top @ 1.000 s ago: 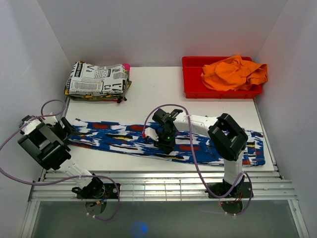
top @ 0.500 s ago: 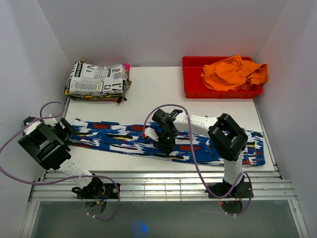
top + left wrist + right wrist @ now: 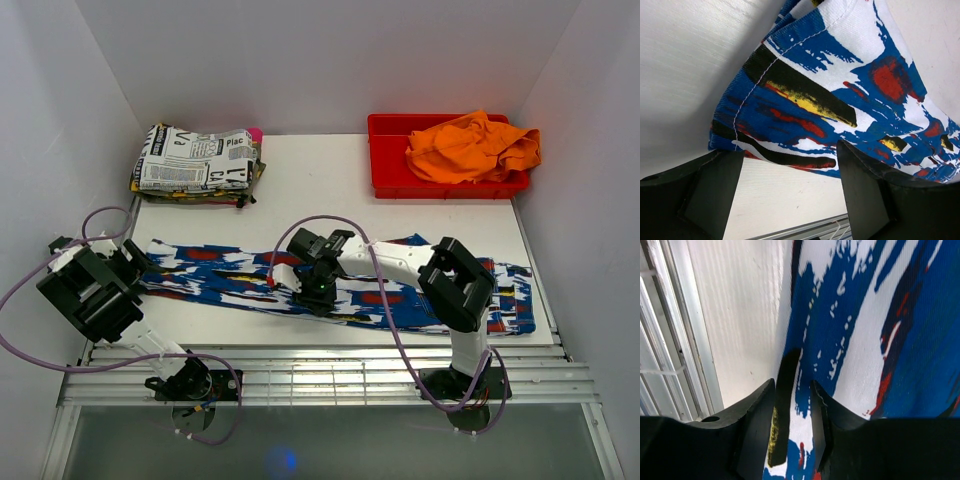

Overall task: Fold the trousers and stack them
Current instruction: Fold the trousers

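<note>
Your trousers point(image 3: 230, 275) lay stretched flat in a long strip across the lower middle of the table point(image 3: 320, 185). You had the left gripper point(image 3: 787, 150) spread wide at the strip's left end, straddling the hem, likely placed to bite that corner for a fold. The right gripper point(image 3: 791, 385) sat mid-length on the near edge, jaws narrow with that edge between them; whether they pinched it, I could not tell. It looked like you wanted two holds before folding
</note>
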`<state>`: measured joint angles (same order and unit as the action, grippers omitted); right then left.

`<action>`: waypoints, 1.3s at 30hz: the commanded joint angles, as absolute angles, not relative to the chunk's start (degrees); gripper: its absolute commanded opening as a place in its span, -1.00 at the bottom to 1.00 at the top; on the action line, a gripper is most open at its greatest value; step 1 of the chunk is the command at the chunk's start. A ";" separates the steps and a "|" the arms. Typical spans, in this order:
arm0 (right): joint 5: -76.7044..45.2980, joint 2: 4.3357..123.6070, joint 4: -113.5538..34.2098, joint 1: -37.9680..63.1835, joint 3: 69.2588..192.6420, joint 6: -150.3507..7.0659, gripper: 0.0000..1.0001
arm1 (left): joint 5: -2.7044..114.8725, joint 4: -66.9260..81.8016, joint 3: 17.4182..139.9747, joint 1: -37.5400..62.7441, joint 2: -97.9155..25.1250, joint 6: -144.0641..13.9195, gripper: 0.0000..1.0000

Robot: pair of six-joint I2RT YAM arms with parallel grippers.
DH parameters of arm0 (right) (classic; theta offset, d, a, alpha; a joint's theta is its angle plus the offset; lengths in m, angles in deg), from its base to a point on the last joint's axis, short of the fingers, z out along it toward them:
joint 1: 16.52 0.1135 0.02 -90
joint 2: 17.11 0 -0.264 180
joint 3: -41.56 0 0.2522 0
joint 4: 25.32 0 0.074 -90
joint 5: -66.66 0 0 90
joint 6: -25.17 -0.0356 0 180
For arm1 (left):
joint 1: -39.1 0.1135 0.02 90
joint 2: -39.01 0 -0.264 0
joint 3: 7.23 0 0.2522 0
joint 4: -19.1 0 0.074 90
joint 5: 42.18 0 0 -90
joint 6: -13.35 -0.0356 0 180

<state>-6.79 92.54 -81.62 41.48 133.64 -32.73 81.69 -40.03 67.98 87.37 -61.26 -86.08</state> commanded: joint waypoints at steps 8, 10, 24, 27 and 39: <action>-8.84 93.10 -77.92 43.77 136.26 -36.53 -0.19 | 79.55 -38.79 66.73 87.79 -59.78 -87.02 0.72; -8.84 93.54 -77.49 43.95 135.92 -36.61 -0.19 | 79.03 -38.53 66.73 87.79 -59.69 -86.94 0.72; -9.99 93.02 -76.69 44.74 133.80 -37.05 -0.84 | 76.83 -37.91 66.91 87.79 -60.39 -85.97 0.73; -9.37 91.79 -77.57 44.83 133.72 -36.70 -0.84 | 76.21 -37.21 66.56 87.79 -60.04 -85.62 0.74; -9.64 86.17 -78.63 44.83 128.97 -36.53 -0.84 | 73.05 -36.85 66.65 87.88 -60.57 -84.91 0.76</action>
